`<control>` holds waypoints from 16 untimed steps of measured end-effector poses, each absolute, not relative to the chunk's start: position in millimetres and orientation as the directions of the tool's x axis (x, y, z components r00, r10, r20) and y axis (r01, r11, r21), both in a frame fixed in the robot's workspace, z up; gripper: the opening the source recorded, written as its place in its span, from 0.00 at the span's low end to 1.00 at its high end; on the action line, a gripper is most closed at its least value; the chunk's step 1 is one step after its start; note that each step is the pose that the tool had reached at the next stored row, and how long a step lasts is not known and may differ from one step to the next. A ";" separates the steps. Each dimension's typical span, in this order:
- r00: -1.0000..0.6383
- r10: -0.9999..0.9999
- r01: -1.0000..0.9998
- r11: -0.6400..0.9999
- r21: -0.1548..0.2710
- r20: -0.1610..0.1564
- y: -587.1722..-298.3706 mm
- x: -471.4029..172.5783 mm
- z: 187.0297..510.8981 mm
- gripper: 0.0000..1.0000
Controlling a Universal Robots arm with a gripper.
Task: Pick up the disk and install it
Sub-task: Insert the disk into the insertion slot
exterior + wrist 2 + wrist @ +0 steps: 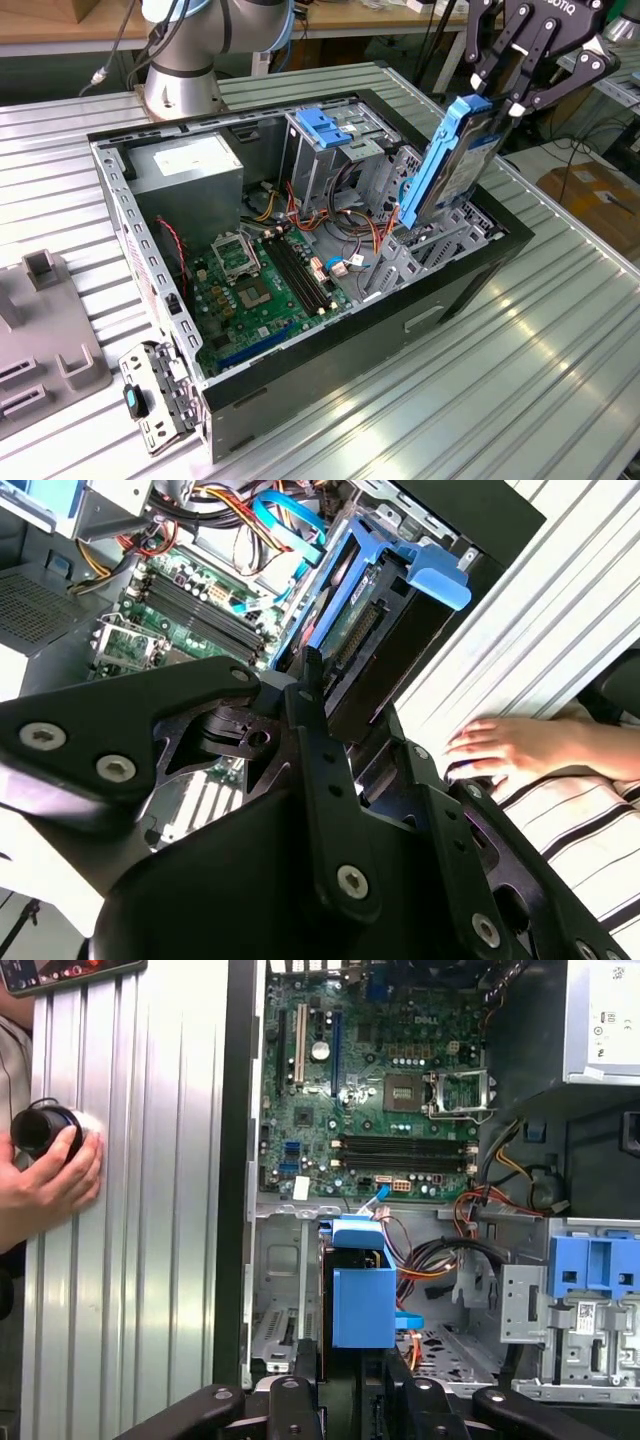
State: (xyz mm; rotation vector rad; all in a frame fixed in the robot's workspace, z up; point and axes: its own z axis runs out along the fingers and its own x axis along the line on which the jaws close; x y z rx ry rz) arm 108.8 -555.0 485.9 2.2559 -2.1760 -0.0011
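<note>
The disk (455, 165), a grey drive in a light-blue carrier, stands steeply tilted over the open computer case (150, 270). Its lower end reaches into the metal bay at the case's front corner on the exterior view's right. My gripper (497, 105) is shut on its upper end, with a black finger on each side. The second wrist view looks down the disk (375, 610) from behind the gripper (350, 715). In the first wrist view the disk (362, 1300) appears end-on above the gripper (355, 1390), with the bay floor behind it.
Inside the case lie a motherboard (255, 285), a power supply (190, 165), loose cables and a drive cage with a blue latch (325, 125). A person's hand (50, 1175) rests on the ribbed table beside the case. A grey fixture (50, 350) sits on the exterior view's left.
</note>
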 end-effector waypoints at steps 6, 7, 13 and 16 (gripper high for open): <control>0.036 -0.999 -0.999 -0.036 0.006 0.004 -555.2 108.9 484.8 0.35; 0.036 -0.999 -0.999 -0.036 0.006 0.004 -555.2 108.9 484.2 0.35; 0.036 -0.999 -0.999 -0.036 0.006 0.004 -555.4 108.9 481.3 0.35; 0.036 -0.999 -0.999 -0.036 0.006 0.004 -555.6 108.9 480.8 0.35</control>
